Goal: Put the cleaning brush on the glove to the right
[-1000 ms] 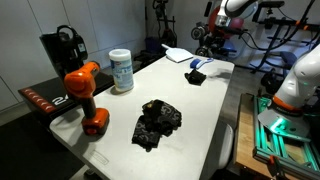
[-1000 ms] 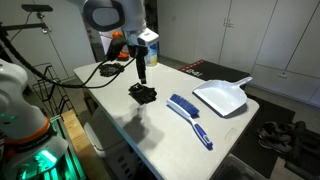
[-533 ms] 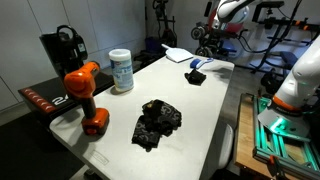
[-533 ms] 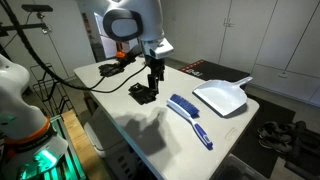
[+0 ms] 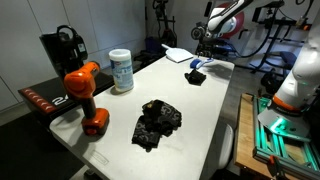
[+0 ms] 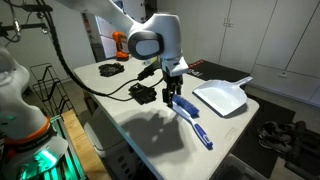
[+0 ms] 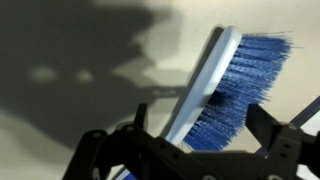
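Claw: my Robotiq gripper [image 6: 172, 99] points straight down over the table, jaws spread. In the wrist view the brush passes between the two dark fingers [image 7: 285, 140] and nothing is clamped.

Task object: the long brush with a white back and blue bristles [image 6: 195, 122] lies flat on the white table [image 6: 120, 108]. It sits between the black crumpled glove [image 6: 143, 94] and the white dustpan [image 6: 222, 98], not on the glove.

Hidden parts: the claw covers the brush end nearest the glove. The wrist view is blurred and cuts the brush off at one end, so I cannot tell whether a pad touches it.

Hard to make out: in the exterior view from the far end of the table, claw and brush shrink to a dark patch with a fleck of blue [image 5: 196, 68].

Other items: a second black glove [image 5: 155, 122] lies well apart, near the orange drill [image 5: 84, 92].

Change: a second ago my claw hung above the black crumpled glove. It now stands over the brush, while brush, gloves and dustpan lie where they were.
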